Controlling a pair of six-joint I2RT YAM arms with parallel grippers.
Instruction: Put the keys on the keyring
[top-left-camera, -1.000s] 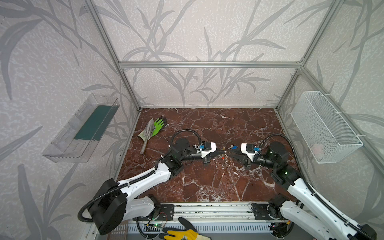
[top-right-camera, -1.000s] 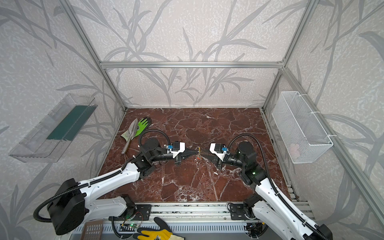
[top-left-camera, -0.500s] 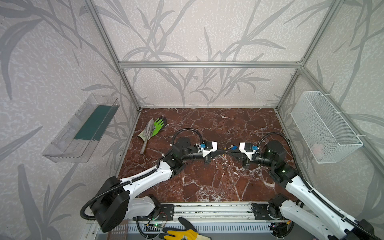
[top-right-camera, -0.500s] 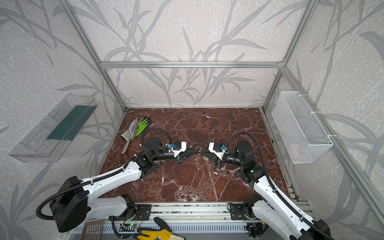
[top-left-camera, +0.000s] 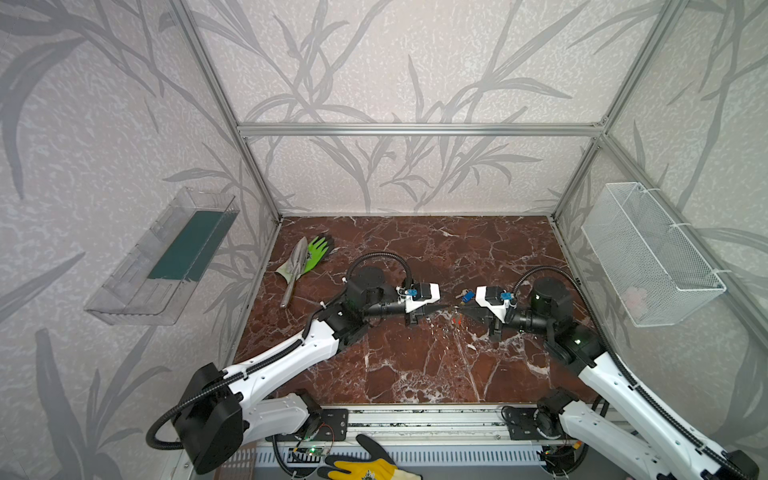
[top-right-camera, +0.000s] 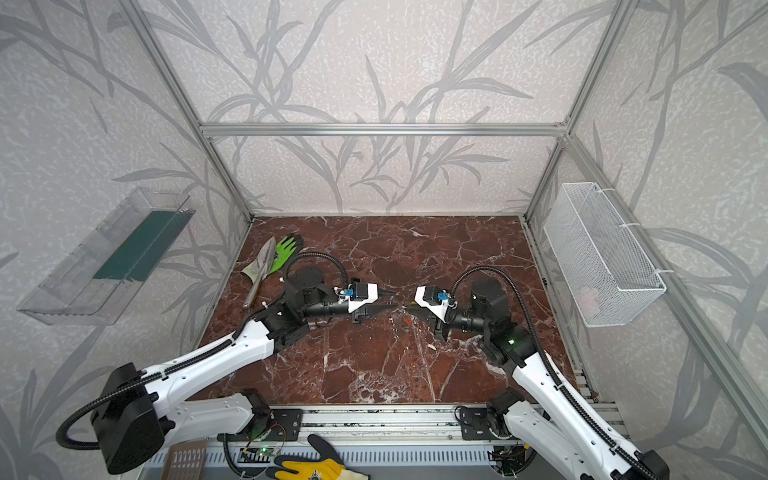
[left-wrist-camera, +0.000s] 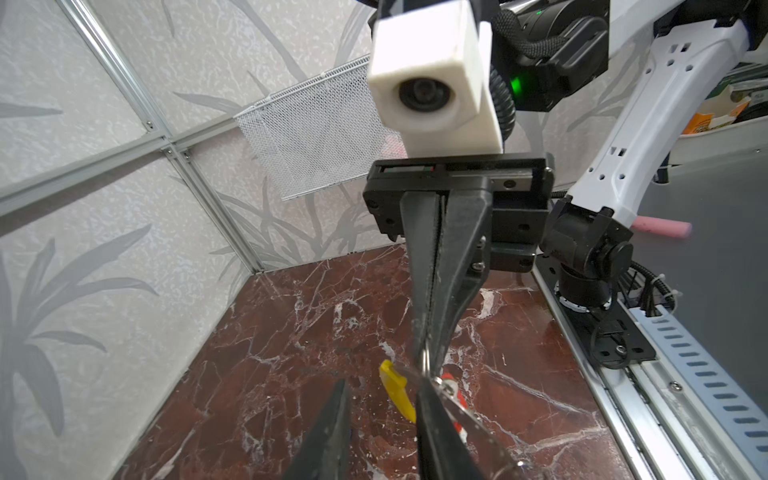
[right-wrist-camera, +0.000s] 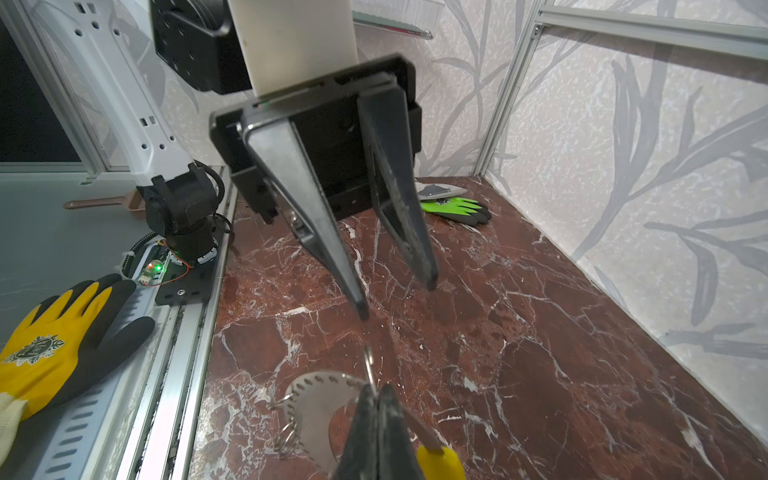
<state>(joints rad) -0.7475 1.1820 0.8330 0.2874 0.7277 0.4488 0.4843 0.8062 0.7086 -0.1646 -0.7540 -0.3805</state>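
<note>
Where it hangs: thin grey notched keyring, yellow arc, centre of both top views;
Right gripper: clamped on it;
Left gripper: apart, empty, facing it.

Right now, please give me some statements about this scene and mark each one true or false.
1. The right gripper is shut on the keyring. True.
2. The left gripper is shut as well. False: its jaws stand open.
3. The green glove lies in the wire basket. False: it lies on the marble tabletop, by the trowel.
4. A yellow glove lies at the front edge, off the marble. True.
</note>
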